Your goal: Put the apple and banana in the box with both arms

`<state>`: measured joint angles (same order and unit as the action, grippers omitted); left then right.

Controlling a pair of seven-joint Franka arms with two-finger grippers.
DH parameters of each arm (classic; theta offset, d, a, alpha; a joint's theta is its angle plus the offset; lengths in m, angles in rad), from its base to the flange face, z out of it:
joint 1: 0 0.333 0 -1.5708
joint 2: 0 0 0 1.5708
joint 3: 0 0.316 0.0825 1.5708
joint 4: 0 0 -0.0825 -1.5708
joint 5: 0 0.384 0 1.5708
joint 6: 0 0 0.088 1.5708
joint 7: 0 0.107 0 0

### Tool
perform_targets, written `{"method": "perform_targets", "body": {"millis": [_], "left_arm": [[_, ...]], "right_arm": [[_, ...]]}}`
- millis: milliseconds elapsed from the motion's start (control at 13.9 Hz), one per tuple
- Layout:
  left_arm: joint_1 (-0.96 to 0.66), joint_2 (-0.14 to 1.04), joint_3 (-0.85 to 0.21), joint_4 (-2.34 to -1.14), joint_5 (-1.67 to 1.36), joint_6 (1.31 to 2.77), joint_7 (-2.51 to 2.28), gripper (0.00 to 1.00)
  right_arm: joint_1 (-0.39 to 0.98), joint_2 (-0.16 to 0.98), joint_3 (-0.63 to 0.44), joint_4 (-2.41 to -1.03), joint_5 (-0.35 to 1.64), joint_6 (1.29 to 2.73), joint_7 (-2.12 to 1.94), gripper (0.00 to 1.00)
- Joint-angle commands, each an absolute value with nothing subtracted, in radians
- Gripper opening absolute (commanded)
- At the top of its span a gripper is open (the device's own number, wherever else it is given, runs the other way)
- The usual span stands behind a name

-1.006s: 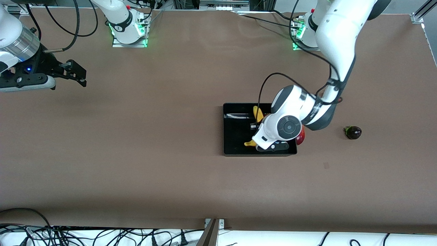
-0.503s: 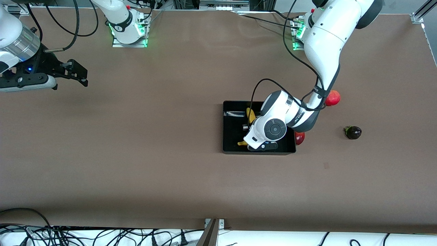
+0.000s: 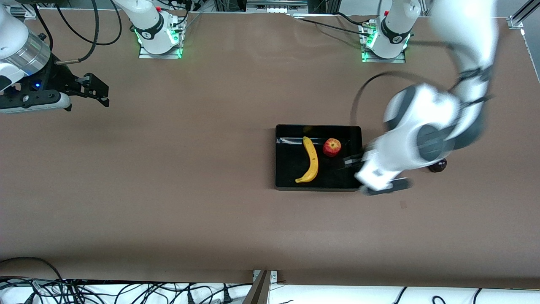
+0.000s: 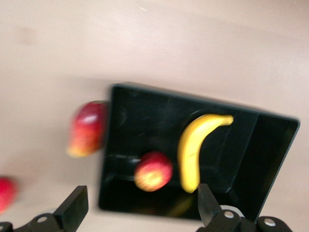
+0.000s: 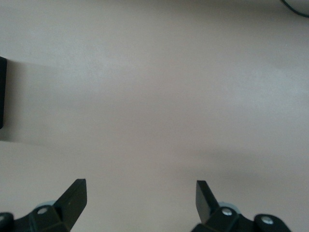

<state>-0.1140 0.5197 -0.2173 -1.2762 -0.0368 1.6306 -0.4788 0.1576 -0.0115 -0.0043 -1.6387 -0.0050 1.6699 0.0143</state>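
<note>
The black box (image 3: 280, 157) stands mid-table. The yellow banana (image 3: 311, 160) and the red-and-yellow apple (image 3: 332, 147) lie in it side by side. My left gripper (image 3: 353, 162) is open and empty, over the box's wall toward the left arm's end. In the left wrist view its fingers (image 4: 72, 209) frame the box (image 4: 270, 145), the banana (image 4: 195, 147) and the apple (image 4: 153, 171). My right gripper (image 3: 99, 90) is open and empty. It waits over bare table at the right arm's end, and the right wrist view shows it (image 5: 140, 203) with only tabletop below.
An elongated red-and-yellow fruit (image 4: 87, 128) lies on the table just outside the box wall, and another red fruit (image 4: 5, 193) lies farther out. A dark purple fruit (image 3: 439, 166) lies toward the left arm's end, partly hidden by the left arm.
My left gripper has pulled off the box toward the left arm's end. The banana and apple, covered by it before, now lie in plain view. The right arm has not moved.
</note>
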Motion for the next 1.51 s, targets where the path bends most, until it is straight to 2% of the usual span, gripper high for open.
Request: {"method": "perform_targets", "body": {"millis": [0,216,359,431,575,647,862,1437], "left_arm": [[-0.068,0.422,-0.213,-1.284,0.043,1.492,-0.309,1.0],[-0.005,0.301,-0.215,-1.302,0.037,1.356,-0.242,1.0],[0.027,0.217,-0.21,-1.363,0.032,1.364,-0.235,1.0],[0.04,0.169,-0.203,-1.418,0.032,1.411,-0.233,1.0],[0.043,0.002,-0.177,-1.643,0.043,1.594,-0.232,1.0],[0.041,-0.05,-0.131,-1.708,0.034,1.667,-0.238,1.0],[0.012,-0.054,-0.065,-1.721,-0.003,1.671,-0.186,1.0],[0.017,-0.02,-0.063,-1.697,0.002,1.595,-0.12,1.0]], "right_arm": [[0.163,-0.008,-0.003,-1.621,0.003,1.663,-0.003,1.0],[0.163,-0.008,-0.003,-1.621,0.003,1.663,-0.002,1.0],[0.163,-0.008,-0.003,-1.621,0.003,1.663,-0.002,1.0],[0.163,-0.008,-0.003,-1.621,0.003,1.663,-0.002,1.0],[0.163,-0.008,-0.003,-1.621,0.003,1.663,-0.003,1.0],[0.163,-0.008,-0.003,-1.621,0.003,1.663,-0.003,1.0],[0.163,-0.008,-0.003,-1.621,0.003,1.663,-0.003,1.0],[0.163,-0.008,-0.003,-1.621,0.003,1.663,-0.003,1.0]]}}
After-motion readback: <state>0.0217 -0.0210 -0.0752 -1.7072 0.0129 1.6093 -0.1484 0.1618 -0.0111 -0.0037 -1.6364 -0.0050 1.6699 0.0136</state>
